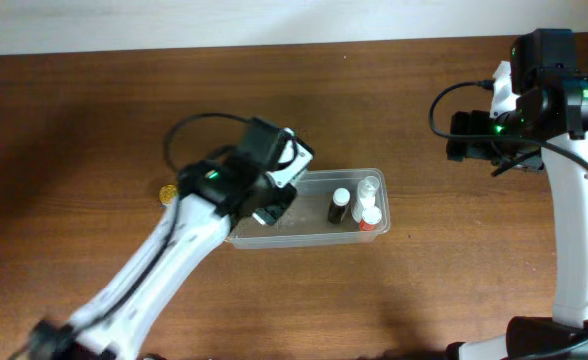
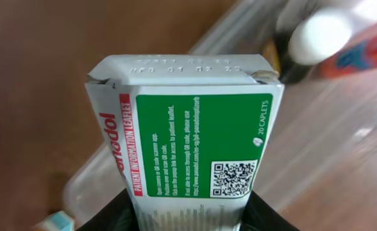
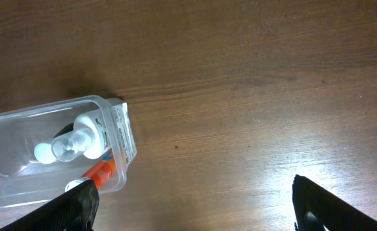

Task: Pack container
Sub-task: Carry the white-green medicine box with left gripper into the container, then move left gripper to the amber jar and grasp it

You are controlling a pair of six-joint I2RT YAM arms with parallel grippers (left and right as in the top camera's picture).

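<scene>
1. Nearest the left wrist camera, the left gripper [image 2: 188,221] clamps a medicine box [image 2: 188,128] by its lower end, with a dark finger on either side.
2. The box has a green panel with small white print, a QR code and "20 CAPLETS". A red strip reads "PATIENT INFORMATION LEAFLET", and red letters end in "nadol" — the start is cut off. The embossed characters on the end flap are too faint to read.
3. Behind the box, blurred, lies the clear container [image 2: 92,179].
4. From overhead, the container [image 1: 309,238] sits near the table's middle, long side running left to right, and the left gripper [image 1: 274,205] hangs over its left end. Whether the box touches the floor of the tub I cannot tell.
5. At the container's right end stand a dark bottle [image 1: 340,207], a white bottle [image 1: 369,190] and a red-and-white bottle [image 1: 372,220], close together.
6. The table [image 1: 94,120] is brown wood grain. A small yellow object [image 1: 169,192] lies just left of the left arm.
7. Far right, well apart from the container, the right gripper [image 3: 193,192] is spread wide over bare wood — holding nothing.
</scene>
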